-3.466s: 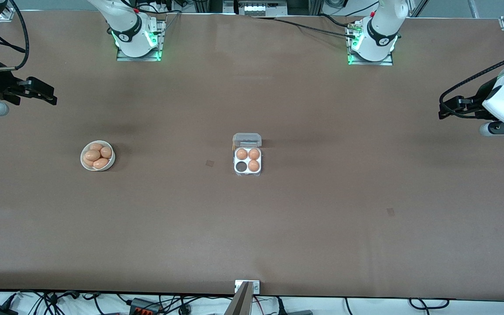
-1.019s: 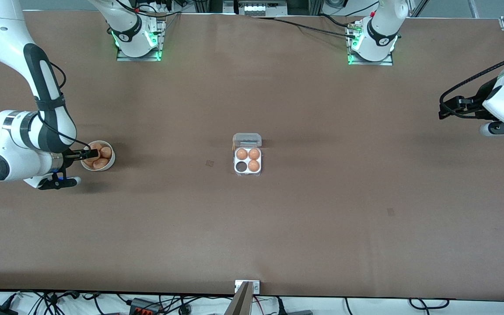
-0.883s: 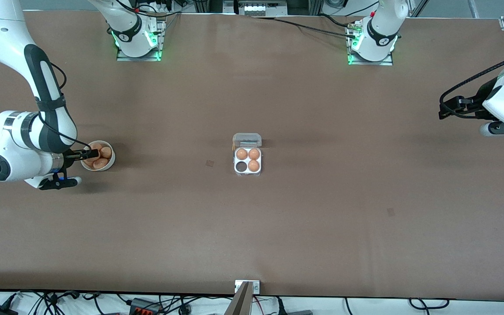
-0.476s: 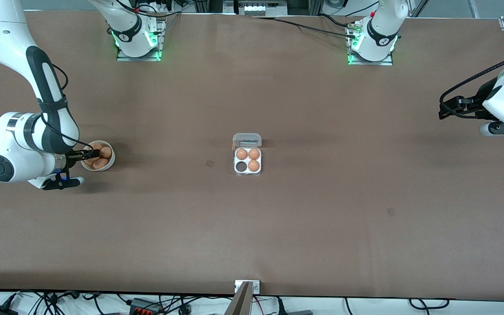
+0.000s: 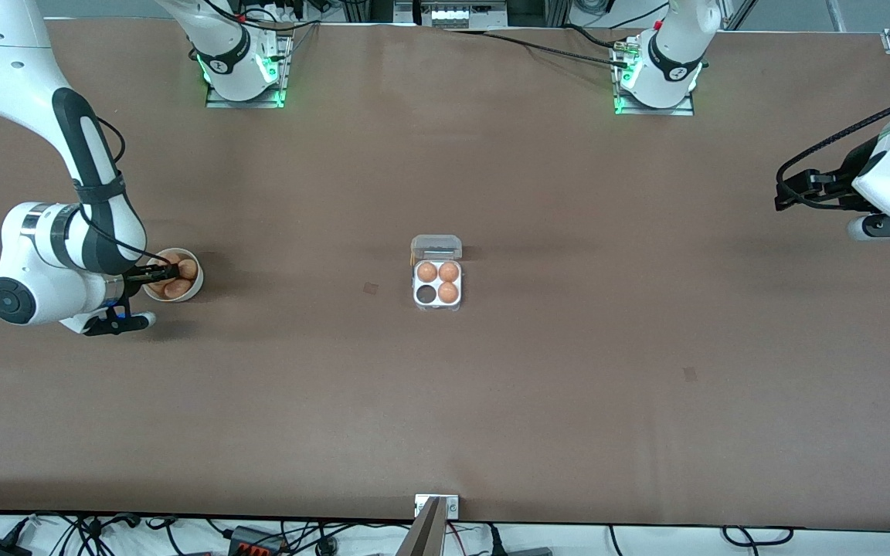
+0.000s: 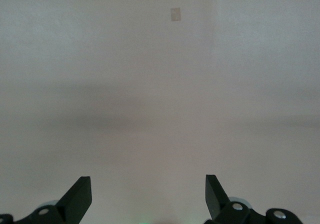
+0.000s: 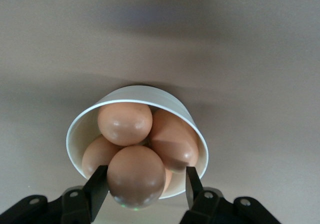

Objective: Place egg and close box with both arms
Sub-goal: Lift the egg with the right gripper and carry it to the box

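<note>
The egg (image 7: 136, 176) lies on top of a pile of like eggs in a round white bowl (image 5: 196, 287) toward the right arm's end of the table. My right gripper (image 5: 169, 272) reaches into the bowl and straddles that egg. In the right wrist view, one finger (image 7: 100, 184) touches the egg; a gap shows at the other finger (image 7: 192, 184). The box (image 5: 437, 284) stands mid-table with its clear lid (image 5: 436, 247) up, three eggs in it and one dark empty cell (image 5: 426, 294). My left gripper (image 5: 783, 193) waits open above the left arm's end of the table.
The bowl's rim (image 7: 135, 90) rings the other eggs round the gripper's tips. Both arm bases (image 5: 244, 69) stand along the table's edge farthest from the front camera. A small mount (image 5: 436, 506) sits at the nearest edge.
The right gripper came down to the bowl and its fingers have drawn in round the top egg. The right arm's elbow has crept toward mid-table. The left arm has not moved.
</note>
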